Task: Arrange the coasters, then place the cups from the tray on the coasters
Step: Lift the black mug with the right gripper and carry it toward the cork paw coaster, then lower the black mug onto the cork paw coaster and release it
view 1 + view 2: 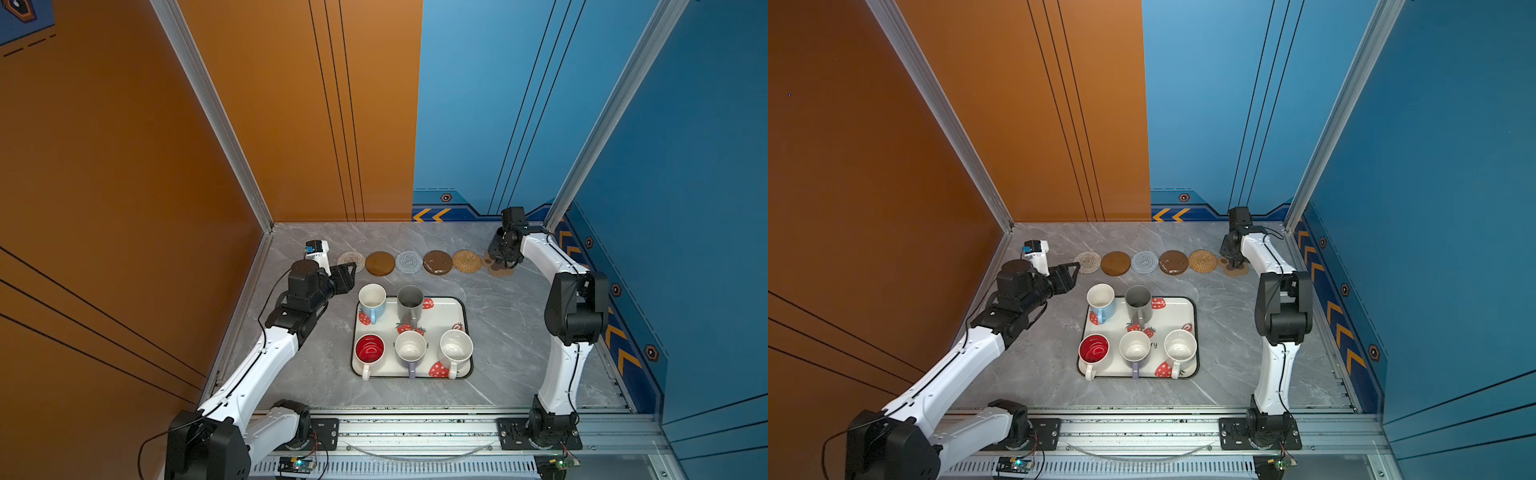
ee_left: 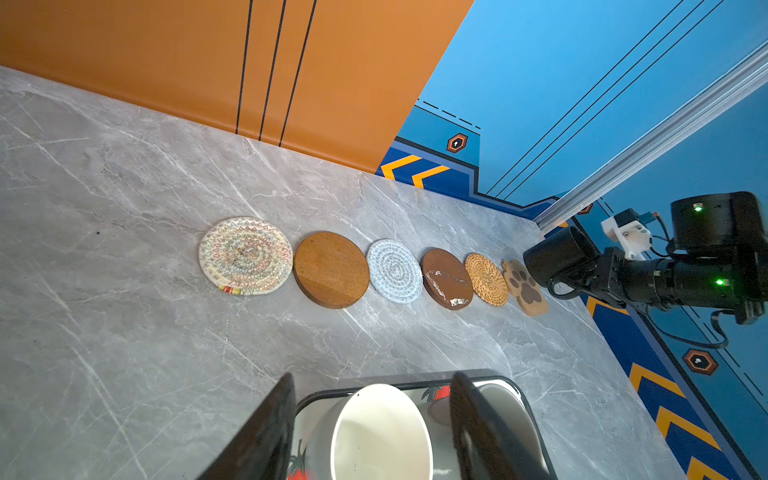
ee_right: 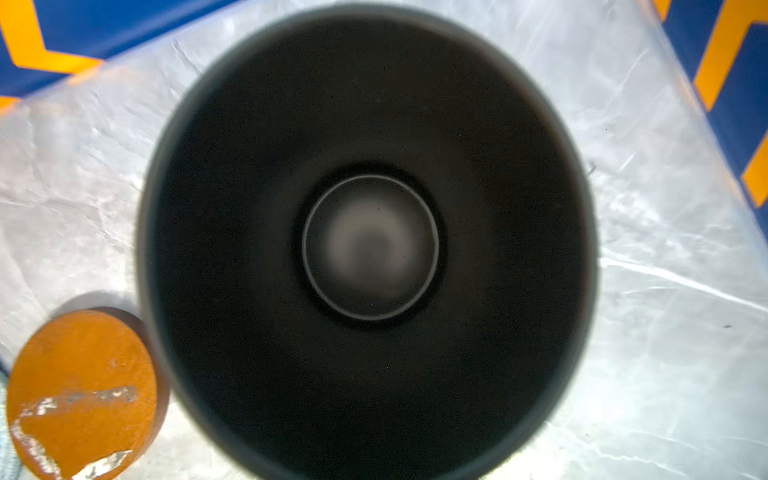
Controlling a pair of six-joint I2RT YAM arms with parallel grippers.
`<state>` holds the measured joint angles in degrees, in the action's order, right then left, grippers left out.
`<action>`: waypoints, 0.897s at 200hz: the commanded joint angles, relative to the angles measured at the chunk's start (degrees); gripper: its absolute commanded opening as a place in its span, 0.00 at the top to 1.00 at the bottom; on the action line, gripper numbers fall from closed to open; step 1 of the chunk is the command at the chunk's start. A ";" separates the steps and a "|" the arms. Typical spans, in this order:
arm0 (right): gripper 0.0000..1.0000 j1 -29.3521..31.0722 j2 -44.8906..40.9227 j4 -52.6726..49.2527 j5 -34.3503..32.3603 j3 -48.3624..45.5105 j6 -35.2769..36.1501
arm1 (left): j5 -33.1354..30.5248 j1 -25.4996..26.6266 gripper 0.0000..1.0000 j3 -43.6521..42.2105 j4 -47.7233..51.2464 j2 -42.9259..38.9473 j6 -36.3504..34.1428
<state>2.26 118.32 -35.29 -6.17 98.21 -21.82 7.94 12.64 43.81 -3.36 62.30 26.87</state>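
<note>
Left fingers (image 1: 349, 276) stand apart and hold nothing, just off the far left corner of the tray (image 1: 453, 307), beside the light blue cup (image 1: 372, 301) that stands in that corner. Beyond the tray's far edge, six coasters lie in a line on the grey desk (image 1: 498, 316): beige woven round (image 1: 351, 261), brown wooden disc (image 1: 380, 263), grey woven round (image 1: 408, 262), scuffed brown disc (image 1: 437, 262), tan rattan round (image 1: 466, 260) and paw-shaped coaster (image 1: 500, 270). On the tray, the grey cup (image 1: 410, 303) stands by the far edge. The red-lined white cup (image 1: 370, 349), lavender cup (image 1: 410, 348) and speckled white cup (image 1: 456, 348) line the near edge. Beyond the tray's far right corner, the right fingers (image 1: 509, 255) are closed on the black cup (image 2: 557, 257), upright at the paw-shaped coaster; whether cup and coaster touch cannot be told
</note>
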 commanded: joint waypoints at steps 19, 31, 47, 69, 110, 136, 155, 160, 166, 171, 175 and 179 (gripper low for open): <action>1.00 -1.03 0.06 2.69 -0.26 2.16 -0.23 | -0.22 -0.78 0.40 0.47 0.63 -0.08 -0.24; 1.00 -1.19 0.08 2.75 -0.21 2.04 -0.24 | -0.21 -0.78 0.40 0.56 0.63 0.08 -0.25; 1.00 -1.30 0.08 2.77 -0.17 1.57 -0.24 | -0.13 -0.78 0.40 0.73 0.63 0.27 -0.29; 1.00 -1.47 0.09 2.86 -0.06 1.19 -0.24 | -0.05 -0.85 0.40 0.74 0.58 0.45 -0.24; 1.00 -1.65 1.79 3.30 0.36 0.75 -0.61 | -0.01 -0.91 0.40 0.81 0.63 0.41 -0.24; 1.00 -1.65 2.04 3.47 0.61 0.56 -0.85 | -0.03 -0.87 0.40 0.75 0.63 0.36 -0.24; 1.00 -1.65 2.26 3.56 0.52 0.47 -0.85 | 0.05 -0.87 0.40 0.77 0.66 0.35 -0.24; 1.00 -1.65 2.26 3.56 0.49 0.49 -0.85 | -0.02 -0.87 0.40 0.75 0.76 0.29 -0.24; 1.00 -1.66 2.34 3.56 0.53 0.29 -0.87 | -0.03 -0.93 0.40 0.77 0.71 0.26 -0.24; 1.00 -1.66 2.35 3.56 0.63 0.18 -0.85 | -0.02 -0.87 0.40 0.86 0.72 0.27 -0.24; 1.00 -1.65 2.35 3.63 0.73 0.19 -0.85 | -0.03 -0.87 0.40 0.78 0.72 0.23 -0.25; 1.00 -1.66 2.33 3.65 0.75 0.12 -0.92 | -0.03 -0.87 0.40 0.80 0.72 0.27 -0.25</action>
<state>1.06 121.62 -34.83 -5.56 98.17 -21.87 7.94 12.27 43.81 -3.20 62.52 26.87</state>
